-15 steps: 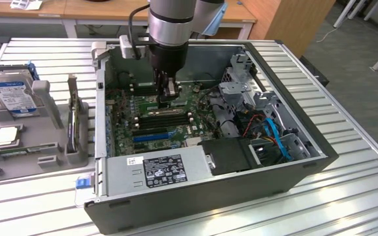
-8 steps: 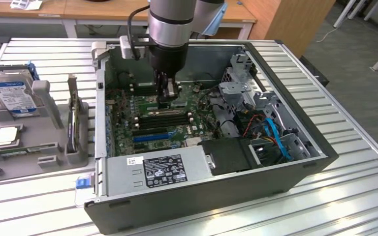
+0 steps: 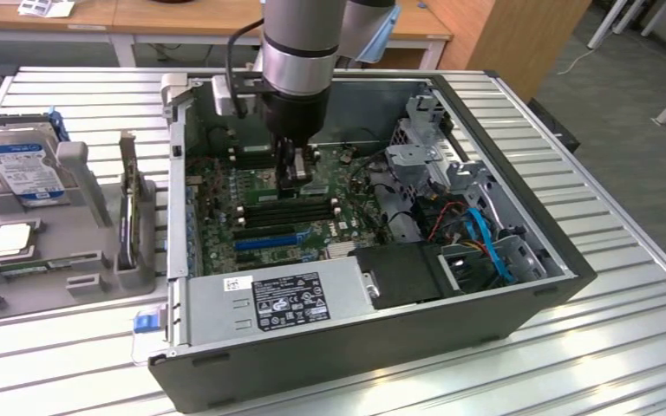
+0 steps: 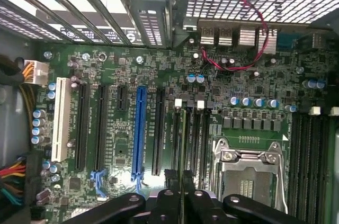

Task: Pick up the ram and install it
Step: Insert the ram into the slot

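Nearest the wrist cam, the gripper (image 4: 181,195) is hanging low over the board inside the open case (image 3: 519,321). Its fingers (image 4: 168,198) are standing close together and appear to be clamping the ram (image 4: 184,139), a thin green strip seen edge-on between them.

Just beside the CPU socket (image 4: 248,173), on the side facing the blue slot (image 4: 139,128), the ram is sitting over the row of black mem slots (image 4: 197,139). Whether its lower edge is already touching a slot or hovering just above cannot be told.

Orientation: the stick is standing on edge, contact edge pointing down at the board. Its long axis is running parallel to the slots and to the socket's near side. The far end is pointing toward the white latches (image 4: 178,102) and, beyond the socket, the rear ports (image 4: 233,36).

Risks, as a judgement:
- The slots are packed tight, so a small sideways offset is likely putting the edge on a slot wall or in the neighbouring slot.
- Any tilt along the long axis is risking one end seating first and the stick jamming or flexing.
- If the notch is facing the wrong way, or a latch is not sitting open, pushing down is loading the board w/o seating.
- The grip is narrow and near mid-length, so the stick may be pivoting or slipping under the push.
- The socket's metal frame is close, so drift that way could be knocking it.
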Motion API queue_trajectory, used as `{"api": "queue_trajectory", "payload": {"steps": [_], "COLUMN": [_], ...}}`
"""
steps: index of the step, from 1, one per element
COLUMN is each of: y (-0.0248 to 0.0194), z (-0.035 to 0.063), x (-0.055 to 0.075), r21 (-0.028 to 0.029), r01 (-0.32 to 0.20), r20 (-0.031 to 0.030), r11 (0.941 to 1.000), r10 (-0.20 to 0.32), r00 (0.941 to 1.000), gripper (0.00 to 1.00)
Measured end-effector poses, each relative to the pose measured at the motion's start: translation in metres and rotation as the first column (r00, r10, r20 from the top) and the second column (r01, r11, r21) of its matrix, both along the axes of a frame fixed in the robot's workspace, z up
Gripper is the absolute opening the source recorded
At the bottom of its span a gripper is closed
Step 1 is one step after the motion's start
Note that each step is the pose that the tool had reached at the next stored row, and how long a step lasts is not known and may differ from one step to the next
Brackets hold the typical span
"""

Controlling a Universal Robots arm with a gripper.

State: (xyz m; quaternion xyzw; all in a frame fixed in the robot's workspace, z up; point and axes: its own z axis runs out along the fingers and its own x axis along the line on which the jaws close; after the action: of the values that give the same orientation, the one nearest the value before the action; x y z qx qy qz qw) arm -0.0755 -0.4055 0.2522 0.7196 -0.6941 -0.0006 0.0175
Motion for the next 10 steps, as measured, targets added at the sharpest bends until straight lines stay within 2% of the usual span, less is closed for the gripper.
{"api": "queue_trajectory", "payload": {"steps": [10], "y": [0.0000], "z": [-0.0181], "x": [0.000], "r21": [-0.0001], "r01": [0.000], "r20": [0.0000], "r11": [1.0000], "r10": [0.000], "r00": [1.0000], "gripper": [0.13]}}
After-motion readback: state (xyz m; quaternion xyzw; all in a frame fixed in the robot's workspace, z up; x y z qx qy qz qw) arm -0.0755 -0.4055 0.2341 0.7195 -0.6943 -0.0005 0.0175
